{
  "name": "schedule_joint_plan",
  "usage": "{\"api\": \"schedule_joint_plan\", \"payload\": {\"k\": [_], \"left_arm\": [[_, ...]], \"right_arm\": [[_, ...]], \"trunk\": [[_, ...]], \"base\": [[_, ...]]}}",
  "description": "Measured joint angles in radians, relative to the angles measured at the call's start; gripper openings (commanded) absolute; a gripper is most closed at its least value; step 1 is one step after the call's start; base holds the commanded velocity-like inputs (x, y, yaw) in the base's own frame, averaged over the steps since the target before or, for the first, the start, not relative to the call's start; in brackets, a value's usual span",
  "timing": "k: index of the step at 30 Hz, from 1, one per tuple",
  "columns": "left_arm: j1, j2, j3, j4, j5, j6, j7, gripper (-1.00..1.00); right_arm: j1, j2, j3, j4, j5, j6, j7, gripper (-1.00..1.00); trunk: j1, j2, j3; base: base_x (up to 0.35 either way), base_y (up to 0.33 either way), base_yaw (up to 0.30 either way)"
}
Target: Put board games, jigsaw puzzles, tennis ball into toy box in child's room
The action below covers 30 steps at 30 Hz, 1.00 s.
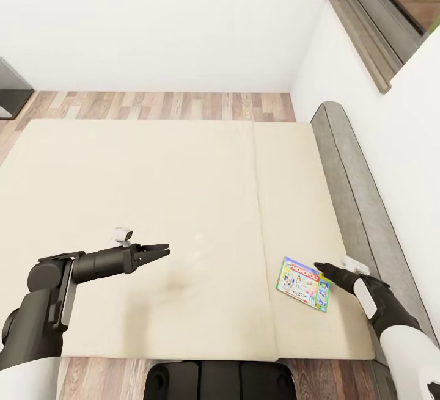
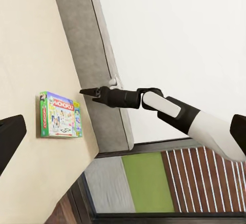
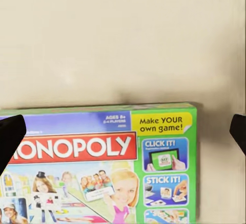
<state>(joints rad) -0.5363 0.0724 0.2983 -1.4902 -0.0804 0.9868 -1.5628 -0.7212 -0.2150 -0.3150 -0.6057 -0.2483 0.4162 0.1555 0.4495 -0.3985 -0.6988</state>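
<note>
The board game (image 1: 304, 283) lay flat on the bed (image 1: 153, 186), just ahead of the right pincer (image 1: 322, 267) and well to the right of the left pincer (image 1: 160, 251), which hung over the mattress. The headboard (image 1: 357, 198) ran behind the right pincer.

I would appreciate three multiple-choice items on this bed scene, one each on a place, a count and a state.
1. Where does the Monopoly board game lie?
A. on the bed, near the grey headboard
B. on the wooden floor
C. on the window sill

2. How many board games show on the bed?
A. one
B. two
C. three

3. What is the right gripper doing?
A. lifting the game clear of the bed
B. poised at the game's edge, holding nothing
C. resting on the floor

Answers: 1 A, the box lies flat on the beige pad beside the headboard. 2 A, a single box shows in the head view. 3 B, the game lies flat and the right wrist view shows both fingertips wide apart.
</note>
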Motion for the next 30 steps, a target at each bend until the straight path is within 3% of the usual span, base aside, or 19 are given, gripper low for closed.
{"api": "schedule_joint_plan", "payload": {"k": [7,16,30], "left_arm": [[0.0,0.0,0.0,0.0,0.0,0.0,0.0,1.0],[0.0,0.0,0.0,0.0,0.0,0.0,0.0,1.0],[0.0,0.0,-0.001,0.0,0.0,0.0,0.0,1.0]], "right_arm": [[0.004,-0.024,-0.001,-0.002,-0.005,0.036,0.015,1.0],[0.007,-0.044,-0.024,-0.002,-0.002,0.093,0.171,1.0],[0.008,-0.046,-0.029,-0.002,-0.001,0.094,0.193,1.0]], "trunk": [[0.0,0.0,-0.001],[0.0,0.0,-0.002],[0.0,0.0,-0.022]], "base": [[0.0,0.0,0.0],[0.0,0.0,0.0],[0.0,0.0,0.0]]}}
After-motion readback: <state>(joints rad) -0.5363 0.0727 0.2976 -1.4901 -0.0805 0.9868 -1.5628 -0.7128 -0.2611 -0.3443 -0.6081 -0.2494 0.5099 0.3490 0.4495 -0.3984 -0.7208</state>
